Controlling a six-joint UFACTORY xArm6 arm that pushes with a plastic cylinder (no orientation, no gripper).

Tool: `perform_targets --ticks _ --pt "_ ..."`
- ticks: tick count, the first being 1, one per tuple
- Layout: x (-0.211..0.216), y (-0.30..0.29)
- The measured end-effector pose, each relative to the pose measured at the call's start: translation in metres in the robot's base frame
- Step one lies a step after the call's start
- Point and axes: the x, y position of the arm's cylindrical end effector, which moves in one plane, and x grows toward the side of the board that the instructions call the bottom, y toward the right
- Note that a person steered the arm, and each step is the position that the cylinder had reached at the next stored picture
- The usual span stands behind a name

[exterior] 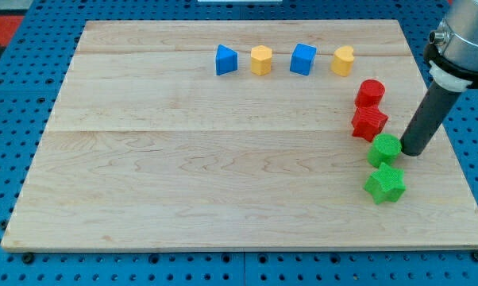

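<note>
Counter: from my one camera view I see a pale wooden board [223, 159] lying on a blue pegboard [17, 95].
Arm: my rod comes down from the view's top right; it ends in a plain dark shaft — no gripper on it, so nothing is held.
Tip: my tip [410, 151] sits on the board just to the view's right of the upper green block [384, 148], touching it or very nearly.
Right-hand column: red cylinder [370, 92], red star-shaped block [369, 122], then the upper green block, then a green star-shaped block [384, 184] — closely stacked down the view.
Top row: blue triangular block [225, 60], yellow block [260, 59], blue cube [302, 59], yellow heart-like block [343, 59], spaced apart.
</note>
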Motion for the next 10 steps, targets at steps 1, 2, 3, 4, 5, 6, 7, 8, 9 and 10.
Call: perform_targets --ticks 1,2,3,4,5,6,7,8,9,10 --pt "-0.001 -0.015" --pt "-0.003 -0.025" --pt "-0.006 0.005" --pt "-0.033 0.026" --pt "-0.047 0.009" --pt "-0.047 -0.033" --pt "-0.048 -0.054" --pt "-0.049 -0.037" --pt "-0.062 0.035" --pt "-0.093 0.05"
